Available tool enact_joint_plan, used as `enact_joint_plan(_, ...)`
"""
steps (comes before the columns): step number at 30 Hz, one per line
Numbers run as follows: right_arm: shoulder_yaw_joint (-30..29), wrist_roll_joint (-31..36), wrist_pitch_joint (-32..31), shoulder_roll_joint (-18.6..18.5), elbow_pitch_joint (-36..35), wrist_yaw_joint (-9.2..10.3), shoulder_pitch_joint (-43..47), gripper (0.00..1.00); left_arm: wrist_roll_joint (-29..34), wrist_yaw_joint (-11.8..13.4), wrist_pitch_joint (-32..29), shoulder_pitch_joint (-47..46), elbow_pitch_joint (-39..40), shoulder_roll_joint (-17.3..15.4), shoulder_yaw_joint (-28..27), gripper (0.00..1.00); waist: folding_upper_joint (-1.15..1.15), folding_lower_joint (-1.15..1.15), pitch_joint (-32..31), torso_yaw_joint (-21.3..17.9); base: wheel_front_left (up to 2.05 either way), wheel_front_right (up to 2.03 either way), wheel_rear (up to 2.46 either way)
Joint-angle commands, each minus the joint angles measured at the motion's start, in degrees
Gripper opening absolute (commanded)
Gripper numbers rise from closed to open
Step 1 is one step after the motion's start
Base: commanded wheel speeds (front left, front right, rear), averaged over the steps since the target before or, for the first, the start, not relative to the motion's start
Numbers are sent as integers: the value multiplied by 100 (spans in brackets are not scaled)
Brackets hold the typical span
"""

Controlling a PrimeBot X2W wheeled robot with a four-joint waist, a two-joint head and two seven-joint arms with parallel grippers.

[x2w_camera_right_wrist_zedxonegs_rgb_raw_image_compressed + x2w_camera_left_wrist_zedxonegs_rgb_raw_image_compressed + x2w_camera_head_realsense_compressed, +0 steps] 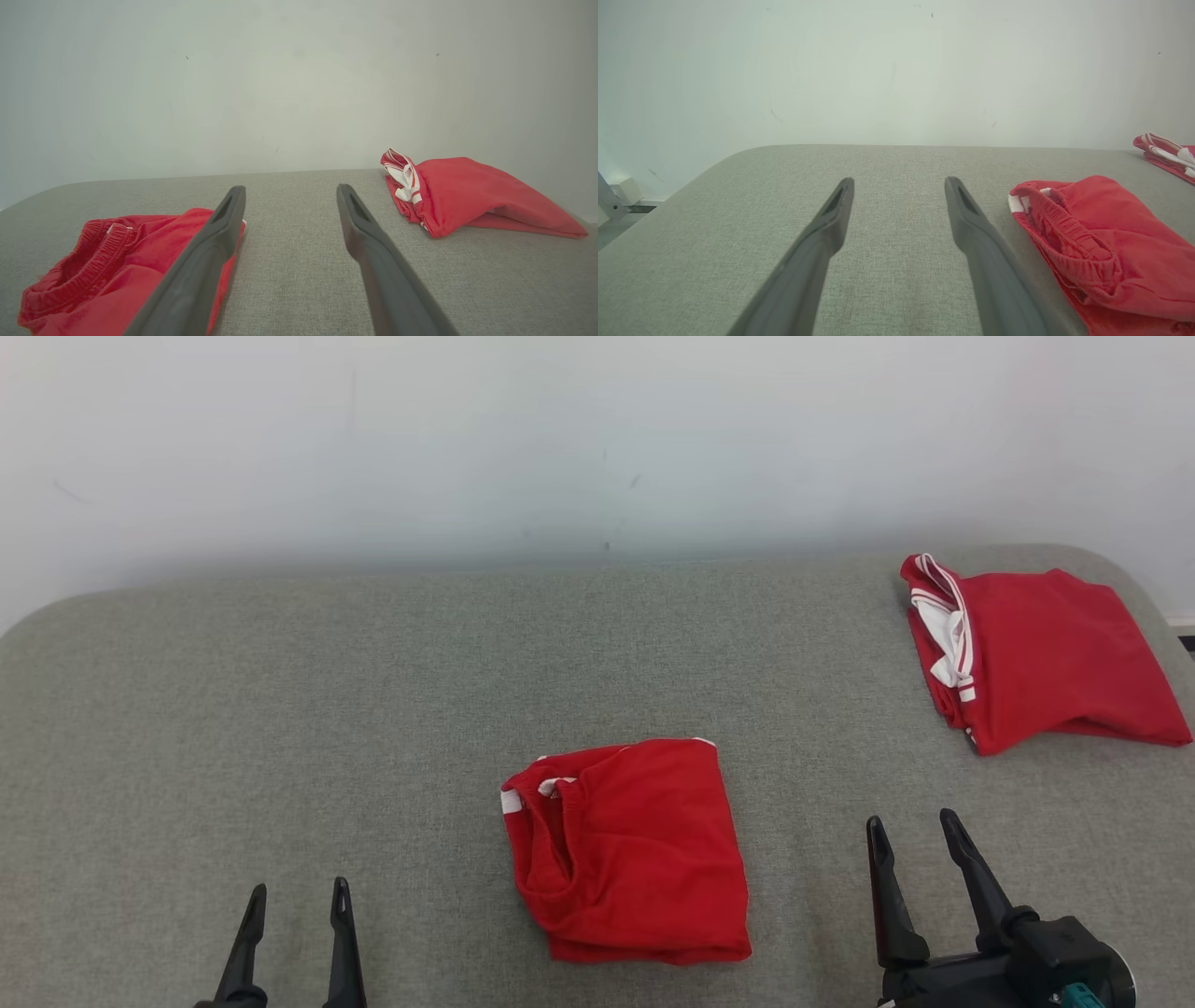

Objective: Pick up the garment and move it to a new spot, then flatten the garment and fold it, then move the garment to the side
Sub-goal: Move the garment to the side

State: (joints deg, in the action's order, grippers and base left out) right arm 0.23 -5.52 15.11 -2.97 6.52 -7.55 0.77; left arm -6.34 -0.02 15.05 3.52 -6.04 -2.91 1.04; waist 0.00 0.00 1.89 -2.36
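Both jaws stand wide and empty, either side of the folded red garment [627, 849]; pinching only its top layer would likely unravel the fold.

We see soft, even light, bright with no glare. The middle red garment [635, 849] makes only a thin, faint shadow. The left end effector [899, 182] and right end effector [290, 188] look blurry near the bottom edges of the wrist views
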Motion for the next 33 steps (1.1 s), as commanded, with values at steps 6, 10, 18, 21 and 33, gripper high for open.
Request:
enact_joint_plan(6, -18, -16, 2, 16, 42, 13, 46, 100, 124, -67, 14, 117, 11, 5, -88, 100, 0, 0, -25, 50, 0, 0, 0)
enact_joint_plan(10, -19, -32, 2, 17, 77, 13, 62, 100, 138, -85, 14, 120, 3, 5, -144, 100, 0, 0, -36, 64, 0, 0, 0)
enact_joint_plan(18, -37, -166, 3, 16, 141, 13, 76, 100, 125, -70, 14, 172, 46, 5, -147, 100, 0, 0, -42, 80, 0, 0, 0)
enact_joint_plan(21, -35, -178, 2, 17, 164, 13, 73, 100, 101, -79, 14, 164, 36, 5, -154, 100, 0, 0, -39, 87, 0, 0, 0)
enact_joint_plan(33, 15, -367, 3, 17, 243, 13, 62, 100, 79, -83, 14, 155, 25, 5, -178, 100, 0, 0, -48, 101, 0, 0, 0)
